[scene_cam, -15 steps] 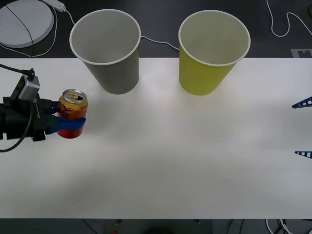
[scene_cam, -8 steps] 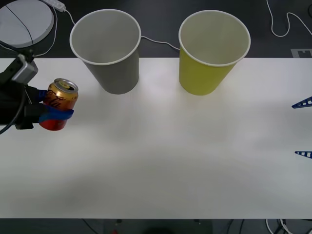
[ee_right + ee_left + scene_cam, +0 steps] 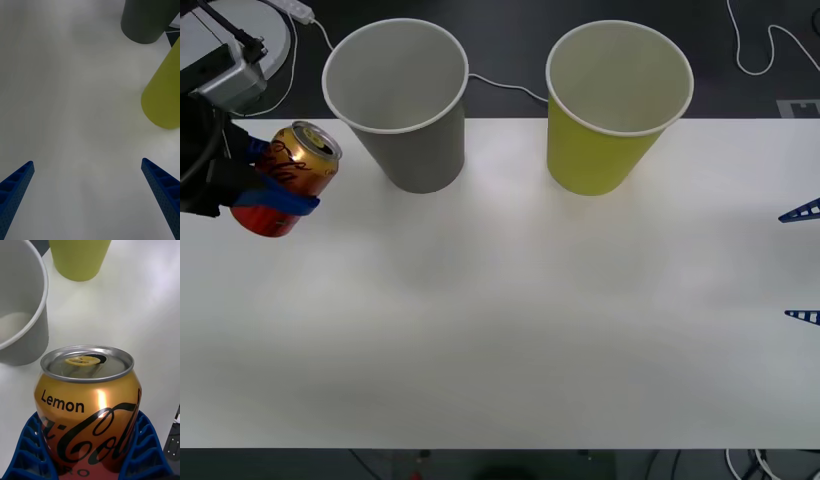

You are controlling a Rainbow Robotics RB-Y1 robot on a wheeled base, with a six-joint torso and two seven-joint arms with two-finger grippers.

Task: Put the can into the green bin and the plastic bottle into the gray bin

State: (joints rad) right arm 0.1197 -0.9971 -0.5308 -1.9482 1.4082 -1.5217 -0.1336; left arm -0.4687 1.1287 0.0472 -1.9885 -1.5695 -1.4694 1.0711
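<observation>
Holding the can is the left gripper, its blue ribbed fingers pinching the lower body from both sides. The can is tilted, its gold top leaning toward the bins, and it appears lifted off the table, though contact with the surface cannot be ruled out from the front view. The left wrist view confirms a firm seat: the can sits between the two fingers with its pull-tab opening facing up.

Just beyond the gripper, toward the table's far edge, stands the gray bin, upright, its inside showing nothing. Farther across from the gripper, past the gray bin, stands the green bin, also upright, with nothing visible inside.

At the opposite side of the table the right gripper waits, fingers spread wide and holding nothing; its wrist view shows bare tabletop between them.

Judgement on progress: the can is grasped but not delivered. Remaining, as I assess it: carry the can past the gray bin, bring it over the green bin's rim and release it. No plastic bottle is in evidence, so that part is not yet begun.
</observation>
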